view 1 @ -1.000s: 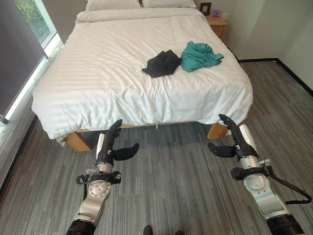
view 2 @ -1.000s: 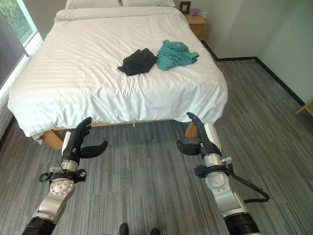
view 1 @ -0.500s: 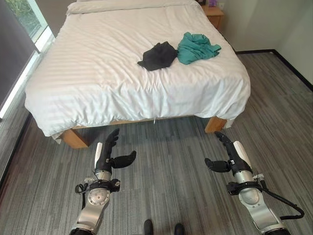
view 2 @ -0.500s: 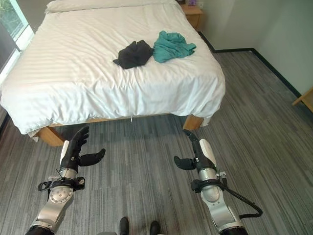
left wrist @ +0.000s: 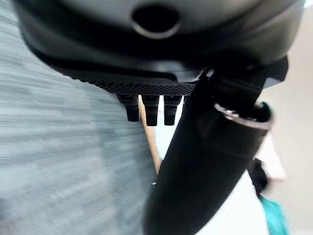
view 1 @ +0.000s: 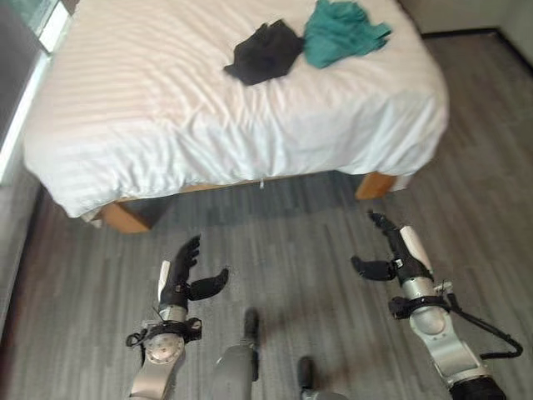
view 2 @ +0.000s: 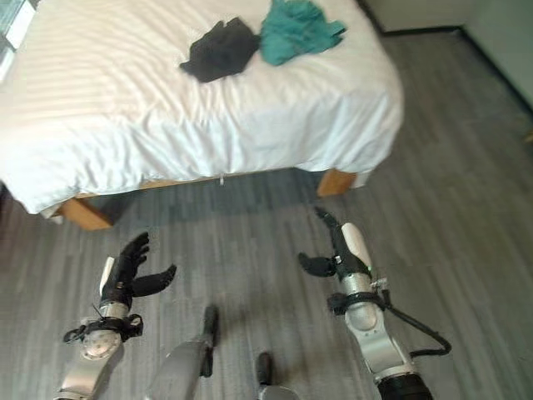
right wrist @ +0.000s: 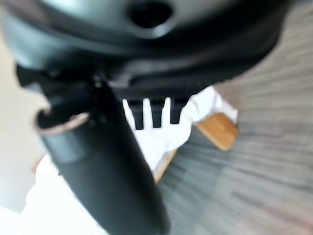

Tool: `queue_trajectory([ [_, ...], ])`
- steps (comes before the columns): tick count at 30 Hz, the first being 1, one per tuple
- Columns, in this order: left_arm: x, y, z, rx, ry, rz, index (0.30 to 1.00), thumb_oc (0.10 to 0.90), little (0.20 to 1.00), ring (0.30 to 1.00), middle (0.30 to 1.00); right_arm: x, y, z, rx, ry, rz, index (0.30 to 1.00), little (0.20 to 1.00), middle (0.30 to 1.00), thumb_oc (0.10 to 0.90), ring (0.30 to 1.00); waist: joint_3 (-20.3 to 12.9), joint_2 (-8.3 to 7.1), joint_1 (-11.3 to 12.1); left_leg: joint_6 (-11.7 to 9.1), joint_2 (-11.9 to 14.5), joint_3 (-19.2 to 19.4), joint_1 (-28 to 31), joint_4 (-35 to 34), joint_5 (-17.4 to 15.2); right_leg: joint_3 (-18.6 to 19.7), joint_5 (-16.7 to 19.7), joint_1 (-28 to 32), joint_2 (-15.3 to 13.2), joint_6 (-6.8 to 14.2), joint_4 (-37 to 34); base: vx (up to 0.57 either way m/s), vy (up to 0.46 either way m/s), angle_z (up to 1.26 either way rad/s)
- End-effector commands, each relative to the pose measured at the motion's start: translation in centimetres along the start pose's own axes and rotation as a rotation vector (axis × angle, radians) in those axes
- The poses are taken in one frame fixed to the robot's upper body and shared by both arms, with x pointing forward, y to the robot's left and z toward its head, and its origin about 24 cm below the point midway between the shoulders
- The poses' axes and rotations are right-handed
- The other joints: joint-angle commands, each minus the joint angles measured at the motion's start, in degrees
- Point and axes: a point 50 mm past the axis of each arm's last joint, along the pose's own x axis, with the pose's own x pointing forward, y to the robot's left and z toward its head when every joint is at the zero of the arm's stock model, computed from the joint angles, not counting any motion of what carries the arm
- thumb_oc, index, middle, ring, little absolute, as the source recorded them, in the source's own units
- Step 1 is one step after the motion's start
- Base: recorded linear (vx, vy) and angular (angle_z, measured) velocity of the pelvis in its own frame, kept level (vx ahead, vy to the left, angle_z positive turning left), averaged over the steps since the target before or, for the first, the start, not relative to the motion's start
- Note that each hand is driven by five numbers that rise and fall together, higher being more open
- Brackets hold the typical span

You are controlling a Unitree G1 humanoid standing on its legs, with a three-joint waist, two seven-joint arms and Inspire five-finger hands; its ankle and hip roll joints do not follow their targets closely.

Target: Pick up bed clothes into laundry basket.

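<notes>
A black garment (view 1: 264, 52) lies crumpled on the white bed (view 1: 150, 117), and a teal garment (view 1: 341, 30) lies just to its right, touching it. Both my hands hover over the grey floor, well short of the bed's foot. My left hand (view 1: 180, 280) is open with straight fingers and the thumb out to the side. My right hand (view 1: 398, 257) is open too, holding nothing. In the left wrist view the teal garment (left wrist: 274, 218) shows far off past the thumb.
The bed stands on wooden legs (view 1: 373, 183), with another leg (view 1: 123, 218) at the left corner. A window runs along the left wall (view 1: 18, 100). Grey plank flooring (view 1: 291, 242) spreads between me and the bed.
The whole picture has shifted: the camera has tilted down and the bed sits higher in view. Both hands stay open and high over the floor.
</notes>
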Motion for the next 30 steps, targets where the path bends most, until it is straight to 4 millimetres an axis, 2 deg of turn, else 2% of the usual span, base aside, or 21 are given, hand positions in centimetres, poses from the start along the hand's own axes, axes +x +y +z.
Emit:
queue_trajectory([
  [1, 0.4, 1.8, 5.0, -0.003, -0.258, 0.031, 0.9, 0.8, 0.9, 0.9, 0.9, 0.5, -3.2, 4.8, -0.051, -0.256, -0.092, 0.9, 0.9, 0.9, 0.8, 0.9, -9.8, -1.61, 3.7, -1.8, 3.3, -2.4, -7.2, 1.3, 12.3, -0.9, -6.8, 16.8, -13.3, 7.5, -0.4, 0.75, 0.317, -0.38],
  [2, 0.3, 1.8, 4.9, -0.001, -0.255, 0.029, 0.9, 0.8, 0.9, 0.9, 0.9, 0.4, -3.2, 4.7, -0.051, -0.251, -0.091, 0.9, 0.9, 0.9, 0.8, 0.9, -9.8, -2.53, 3.2, -1.9, 2.1, -2.4, -6.9, 1.3, 11.7, -2.0, -7.5, 17.6, -14.2, 7.5, -0.4, 1.14, 0.482, -0.42],
  [3, 0.5, 1.5, 4.8, 0.015, -0.251, 0.01, 0.9, 0.8, 0.9, 0.9, 0.9, 0.3, -3.1, 4.9, -0.069, -0.262, -0.102, 0.9, 0.9, 0.9, 0.8, 0.9, -11.5, -3.3, 3.4, -2.0, 1.9, -2.9, -5.4, 2.1, 14.2, -2.1, -1.0, 17.1, -18.0, 9.6, 2.3, 0.47, 0.137, -0.74],
  [4, 0.5, 1.4, 4.8, 0.016, -0.251, 0.009, 0.9, 0.8, 0.9, 0.9, 0.9, 0.3, -3.1, 4.8, -0.069, -0.26, -0.103, 0.9, 0.9, 0.9, 0.8, 0.9, -11.6, -4.01, 3.3, -2.1, 1.3, -2.7, -5.3, 1.9, 13.8, -2.7, -1.4, 17.4, -18.6, 9.6, 2.3, 0.65, 0.206, -0.94],
  [5, 0.8, 1.2, 5.1, 0.029, -0.258, 0.003, 0.9, 0.8, 0.9, 0.9, 0.9, 0.3, -3.0, 4.7, -0.081, -0.254, -0.116, 0.9, 0.9, 0.9, 0.8, 0.9, -12.4, -4.89, 2.8, -1.6, -0.2, -2.5, -3.7, 1.9, 13.2, -1.9, 6.1, 15.7, -20.6, 10.6, 6.9, 0.26, 0.04, -0.87],
  [6, 0.8, 1.2, 5.1, 0.029, -0.258, 0.003, 0.9, 0.8, 0.9, 0.9, 0.9, 0.3, -3.0, 4.7, -0.081, -0.254, -0.116, 0.9, 0.9, 0.9, 0.8, 0.9, -12.4, -4.95, 2.9, -1.6, -0.2, -2.5, -3.7, 1.9, 13.2, -1.9, 6.1, 15.6, -20.7, 10.6, 6.9, 0.59, 0.252, -0.35],
  [7, 1.3, 0.5, 5.9, 0.048, -0.286, -0.029, 0.9, 0.8, 0.9, 0.9, 0.9, 0.7, -3.2, 5.2, -0.094, -0.267, -0.144, 0.9, 0.9, 0.9, 0.8, 0.9, -11.7, -4.12, 0.4, 0.4, -2.0, -2.9, 1.7, 1.1, 10.7, -0.5, 18.5, 9.2, -22.2, 9.5, 17.0, 0.56, 0.287, -0.06],
  [8, 1.4, 0.6, 6.7, 0.053, -0.319, -0.022, 0.9, 0.8, 0.9, 0.9, 0.9, 1.3, -3.4, 6.2, -0.09, -0.303, -0.18, 0.9, 0.9, 0.9, 0.8, 0.9, -11.1, -3.46, 0.0, 1.3, -1.6, -2.5, 4.9, 0.6, 7.9, -1.7, 20.2, 5.0, -23.6, 7.8, 20.3, 0.71, 0.371, -0.08],
  [10, 1.6, 0.2, 7.6, 0.048, -0.354, -0.046, 0.9, 0.8, 0.9, 0.9, 0.9, 1.6, -4.1, 7.5, -0.09, -0.357, -0.221, 0.9, 0.9, 0.9, 0.8, 0.9, -9.7, -2.8, -3.1, 2.9, -2.1, -2.7, 10.2, 0.3, 4.4, -3.5, 18.2, -1.8, -20.6, 6.3, 22.6, 0.51, 0.264, -0.32],
  [12, 2.0, -0.4, 8.5, 0.04, -0.383, -0.067, 0.9, 0.8, 0.9, 0.9, 0.9, 1.9, -5.4, 8.9, -0.092, -0.407, -0.282, 0.9, 0.9, 0.9, 0.8, 0.9, -8.2, -1.73, -5.9, 4.3, -2.6, -3.1, 13.5, 0.3, 1.3, -7.0, 8.0, -9.1, -12.2, 5.5, 23.4, 0.48, 0.236, -0.21],
  [14, 2.1, -0.6, 9.2, 0.022, -0.407, -0.074, 0.9, 0.8, 0.9, 0.9, 0.9, 2.1, -6.7, 9.8, -0.11, -0.441, -0.355, 0.9, 0.9, 0.9, 0.8, 0.9, -7.1, -1.63, -7.6, 4.4, -3.3, -3.7, 15.3, 0.3, 0.0, -11.5, 3.2, -10.6, -7.5, 6.0, 18.8, 0.38, 0.049, 0.25],
  [16, 2.2, -0.9, 9.2, -0.003, -0.404, -0.071, 0.9, 0.8, 0.9, 0.9, 0.9, 2.0, -8.3, 10.8, -0.144, -0.476, -0.45, 0.9, 0.9, 0.9, 0.8, 0.9, -6.5, -2.58, -9.1, 4.4, -4.3, -4.4, 18.1, 0.3, -1.9, -12.6, 3.6, -13.0, -2.8, 5.3, 13.0, 0.42, -0.053, 0.5],
  [18, 2.1, -1.0, 9.0, -0.009, -0.398, -0.071, 0.9, 0.8, 0.9, 0.9, 0.9, 1.6, -9.9, 11.5, -0.192, -0.507, -0.543, 0.9, 0.9, 0.9, 0.8, 0.9, -6.5, -3.05, -10.3, 4.4, -5.0, -5.7, 20.1, 0.3, -3.4, -12.0, 5.4, -14.2, -0.2, 4.4, 7.1, 0.44, -0.102, 0.61],
  [20, 2.2, -1.2, 8.8, -0.008, -0.39, -0.074, 0.9, 0.8, 0.9, 0.9, 0.9, 1.1, -11.6, 12.1, -0.243, -0.534, -0.646, 0.9, 0.9, 0.9, 0.8, 0.9, -6.6, -2.97, -11.5, 4.2, -5.3, -8.3, 22.3, 0.3, -5.6, -10.0, 8.8, -15.5, 1.4, 4.9, 1.8, 0.53, -0.179, 0.75],
  [21, 2.1, -1.3, 8.6, -0.005, -0.383, -0.079, 0.9, 0.8, 0.9, 0.9, 0.9, 0.6, -12.9, 12.6, -0.299, -0.548, -0.719, 0.9, 0.9, 0.9, 0.8, 0.9, -6.8, -2.98, -12.7, 4.1, -5.1, -11.1, 24.4, 0.3, -6.9, -5.5, 10.9, -17.6, 1.7, 6.1, 1.0, 0.44, -0.18, 0.89],
  [22, 2.1, -1.4, 8.6, -0.006, -0.383, -0.08, 0.9, 0.8, 0.9, 0.9, 0.9, 0.5, -12.9, 12.6, -0.301, -0.547, -0.72, 0.9, 0.9, 0.9, 0.8, 0.9, -6.8, -2.74, -12.8, 4.1, -4.9, -11.2, 24.5, 0.3, -7.1, -5.7, 10.9, -17.5, 1.8, 6.2, 1.0, 0.43, -0.205, 1.25],
  [24, 2.0, -1.3, 8.4, -0.008, -0.378, -0.079, 0.9, 0.8, 0.9, 0.9, 0.9, -0.1, -14.1, 13.2, -0.352, -0.571, -0.788, 0.9, 0.9, 0.9, 0.8, 0.9, -6.8, -2.47, -13.6, 4.0, -4.1, -14.1, 27.3, 0.3, -8.6, -1.9, 11.8, -18.7, 1.7, 6.8, 3.2, 0.32, -0.21, 1.22],
  [25, 1.9, -1.2, 8.1, -0.011, -0.369, -0.076, 0.9, 0.8, 0.9, 0.9, 0.9, -0.4, -14.7, 13.5, -0.373, -0.582, -0.815, 0.9, 0.9, 0.9, 0.8, 0.9, -7.0, -2.95, -13.6, 3.8, -4.2, -15.3, 28.2, 0.3, -9.1, -0.7, 12.2, -18.3, 0.7, 6.4, 3.8, 0.29, -0.252, 0.57],
  [27, 1.3, -0.9, 6.5, -0.033, -0.31, -0.052, 0.9, 0.8, 0.9, 0.9, 0.9, -1.1, -15.2, 14.9, -0.363, -0.645, -0.881, 0.9, 0.9, 0.9, 0.8, 0.9, -8.3, -2.3, -13.3, 2.3, -2.1, -15.1, 30.7, 0.3, -9.4, -1.5, 11.8, -16.1, -0.9, 5.8, 5.1, 0.29, -0.275, 0.39],
  [28, 1.2, -0.9, 6.5, -0.034, -0.309, -0.051, 0.9, 0.8, 0.9, 0.9, 0.9, -1.1, -15.2, 14.9, -0.363, -0.646, -0.88, 0.9, 0.9, 0.9, 0.8, 0.9, -8.3, -2.19, -13.4, 2.2, -2.0, -15.1, 30.7, 0.3, -9.4, -1.6, 11.8, -16.1, -0.8, 5.7, 5.2, 0.26, -0.235, 0.39],
  [30, 0.5, -0.6, 5.3, -0.073, -0.263, -0.033, 0.9, 0.8, 0.9, 0.9, 0.9, -1.2, -15.4, 15.9, -0.343, -0.687, -0.905, 0.9, 0.9, 0.9, 0.8, 0.9, -9.0, -1.11, -13.0, 0.8, -0.1, -14.9, 31.6, 0.5, -7.1, -2.5, 11.0, -14.6, -0.6, 4.9, 5.5, 0.18, -0.158, 0.08],
])
